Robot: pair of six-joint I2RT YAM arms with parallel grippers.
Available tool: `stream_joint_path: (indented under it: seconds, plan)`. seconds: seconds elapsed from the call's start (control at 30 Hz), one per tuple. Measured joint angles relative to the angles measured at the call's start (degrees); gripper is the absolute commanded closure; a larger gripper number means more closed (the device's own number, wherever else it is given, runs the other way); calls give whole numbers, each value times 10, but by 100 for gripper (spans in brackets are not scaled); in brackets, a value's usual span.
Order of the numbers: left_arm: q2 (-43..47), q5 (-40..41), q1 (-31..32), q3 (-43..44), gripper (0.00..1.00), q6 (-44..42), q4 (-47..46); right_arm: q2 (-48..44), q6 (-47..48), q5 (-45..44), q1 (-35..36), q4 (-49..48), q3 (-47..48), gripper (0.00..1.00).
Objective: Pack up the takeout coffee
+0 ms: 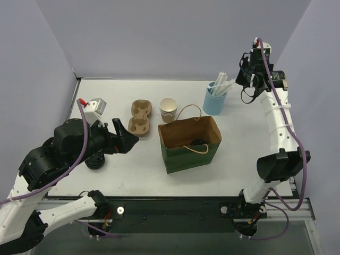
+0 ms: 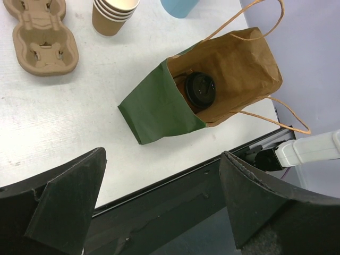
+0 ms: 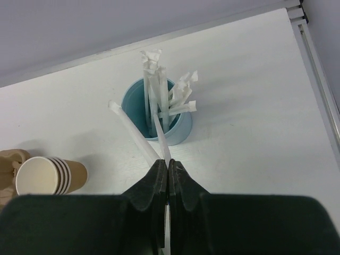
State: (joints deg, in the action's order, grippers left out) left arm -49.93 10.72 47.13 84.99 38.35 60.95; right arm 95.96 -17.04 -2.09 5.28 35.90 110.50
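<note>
The left tool (image 2: pixel 162 183) hangs above the near side of the counter (image 2: pixel 64 117) with its jaws spread as wide as they go and nothing between them. Ahead of it and lower down stands the paper bag (image 2: pixel 154 106), mouth open. The takeout coffee (image 2: pixel 200 87) sits upright on the bag's floor, black lid showing, apart from this tool. Beyond the bag, off to this tool's left, are a stack of lidless cups (image 2: pixel 109 18) and a pulp carrier (image 2: pixel 45 45). At the far side the right tool (image 3: pixel 168 167) is pinched fully closed on a wrapped straw (image 3: pixel 162 135) above the blue cup (image 3: pixel 180 133); the coffee lies well apart from it, nearer the arm bases and to its left. The risks, as I judge them: the thin straw could slip or bend in so narrow a pinch, a neighbouring straw could be dragged out with it, or it could snag a bag handle and tip the light bag and the coffee.
</note>
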Motion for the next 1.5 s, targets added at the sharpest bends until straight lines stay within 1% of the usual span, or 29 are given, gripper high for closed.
stream_joint_path:
  seconds: [0.17, 0.4, 0.63, 0.7, 0.8, 0.83, 0.93, 1.13, 1.17, 1.2, 1.3, 1.4, 1.5]
  plan:
    - [6, -3, 0, -19, 3, 0, -20, -10, 9, 4, 1, -1, 9, 100]
    - [5, -4, 0, -21, 3, 1, -20, 19, 9, -2, 8, -1, 8, 100]
    - [-3, -4, 0, -16, 3, 4, -18, 59, 15, -5, 7, -2, 8, 86]
    - [-17, -4, 0, -6, 3, 4, -14, 73, 16, -5, 6, -3, 8, 85]
    - [-41, -4, 0, 15, 3, 4, -12, 87, 17, -5, 6, -5, 7, 89]
    - [-48, -4, 0, 20, 3, 4, -12, 89, 17, -5, 6, -6, 6, 93]
    - [-59, -4, 0, 26, 3, 4, -11, 90, 17, -5, 6, -10, 1, 100]
    - [-61, -4, 0, 29, 3, 4, -3, 90, 17, -5, 3, -25, -6, 100]
    - [-61, -4, 0, 31, 3, 4, -2, 90, 17, -4, 3, -26, -8, 97]
    - [-62, -4, 0, 33, 3, 4, -1, 90, 17, -3, 3, -28, -11, 89]
    - [-66, -4, 0, 42, 3, 4, 3, 85, 17, 6, 3, -40, -45, 85]
    - [-67, -4, 0, 43, 3, 2, 6, 69, 10, 13, 3, -48, -110, 82]
    - [-73, -4, 0, 45, 3, 1, 13, 45, -17, 5, 3, -53, -181, 82]
